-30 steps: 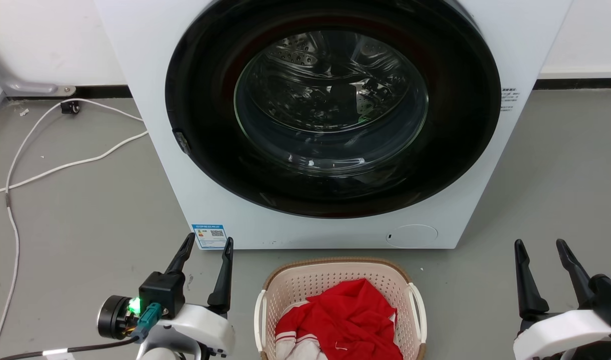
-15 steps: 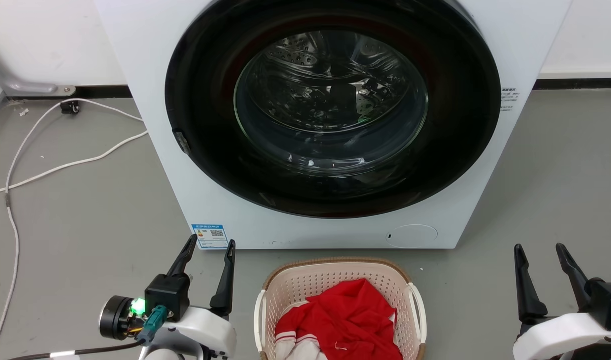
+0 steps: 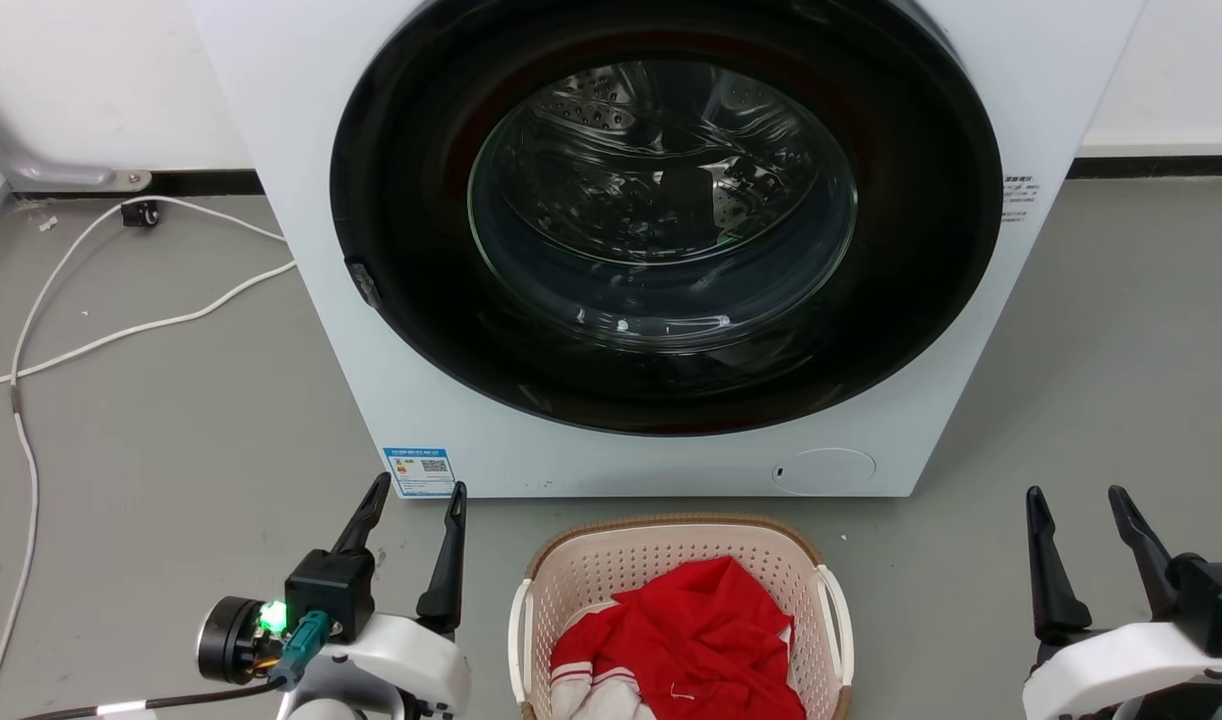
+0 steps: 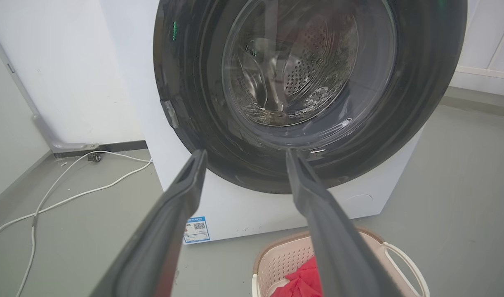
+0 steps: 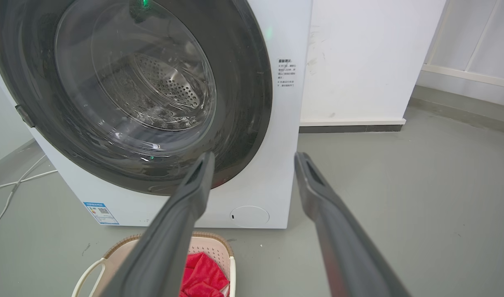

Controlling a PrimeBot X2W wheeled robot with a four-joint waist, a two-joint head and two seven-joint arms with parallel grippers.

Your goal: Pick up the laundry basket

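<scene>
Hovering left gripper (image 3: 419,485), fingers spread, empty, was apart from basket side | laundry basket (image 3: 671,523) sat on floor just before washer (image 3: 1051,80), red garment (image 3: 701,620) inside, handles untouched | right gripper (image 3: 1074,492) spread, empty, well apart | step judged: approach; next needs both grippers brought inward to the handles

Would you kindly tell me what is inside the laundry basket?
The laundry basket holds a crumpled red garment with white striped trim. Whatever lies beneath it, and the basket's floor, is covered.
</scene>
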